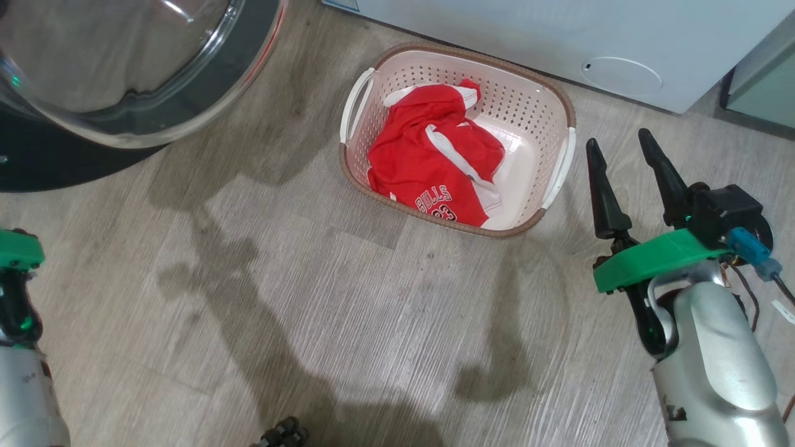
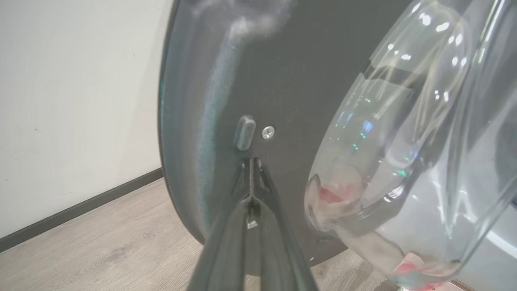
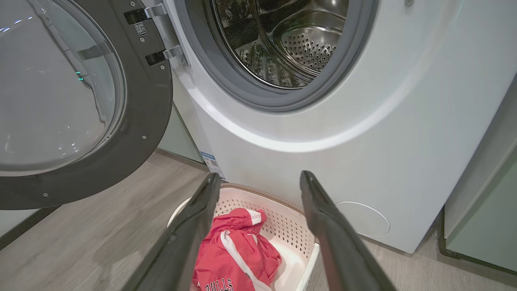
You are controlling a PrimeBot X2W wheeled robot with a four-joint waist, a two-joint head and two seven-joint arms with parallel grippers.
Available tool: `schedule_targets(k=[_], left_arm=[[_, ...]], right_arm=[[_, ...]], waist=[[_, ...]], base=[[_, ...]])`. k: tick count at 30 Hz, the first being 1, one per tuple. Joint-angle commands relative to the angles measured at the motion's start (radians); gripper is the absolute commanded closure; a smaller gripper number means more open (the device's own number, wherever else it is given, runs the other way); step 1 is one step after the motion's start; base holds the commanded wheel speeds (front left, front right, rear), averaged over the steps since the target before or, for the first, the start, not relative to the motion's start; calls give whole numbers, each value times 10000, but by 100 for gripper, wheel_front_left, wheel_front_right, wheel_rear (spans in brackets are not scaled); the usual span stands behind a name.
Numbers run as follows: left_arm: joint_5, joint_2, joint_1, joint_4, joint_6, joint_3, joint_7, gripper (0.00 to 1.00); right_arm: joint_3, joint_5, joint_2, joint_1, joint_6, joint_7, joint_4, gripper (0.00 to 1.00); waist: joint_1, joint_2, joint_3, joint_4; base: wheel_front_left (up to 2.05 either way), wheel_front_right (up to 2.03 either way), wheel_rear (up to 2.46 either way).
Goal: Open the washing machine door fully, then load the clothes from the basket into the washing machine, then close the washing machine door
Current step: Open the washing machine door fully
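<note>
Black-rimmed door (image 2: 282,81) before left pincer (image 2: 250,162), tips together; right pincer (image 1: 618,139) apart beside basket (image 1: 528,93).

Grey wood floor (image 1: 348,323), green cabinet (image 1: 770,81)

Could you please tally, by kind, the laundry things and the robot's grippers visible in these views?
Large white front-loading washing machine: 1
Round black-rimmed glass door: 1
Cream perforated plastic basket: 1
Red mesh sports garment: 1
Dark two-fingered grippers: 2, left gripper and right gripper
Total: 6
</note>
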Motion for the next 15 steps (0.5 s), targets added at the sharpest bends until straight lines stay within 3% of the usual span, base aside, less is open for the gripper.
schedule_targets(k=[1,8,15], left_arm=[[175,394,-287,-172,-114,511,-123,100],[821,-152,-100,-310,-400,1069,-123,100],[1344,-1136,1254,-1867,-514,1087,-124,100]], right_arm=[[251,-50,76,-211,0,38,-349,0],[330,109,76,-285,0,-29,-206,0],[268,312,76,-144,0,-186,18,0]], waist=[[-1,0,34,20],[-1,0,-61,-97],[-1,0,-532,-251]], base=[[0,0,0],[0,0,0],[0,0,0]])
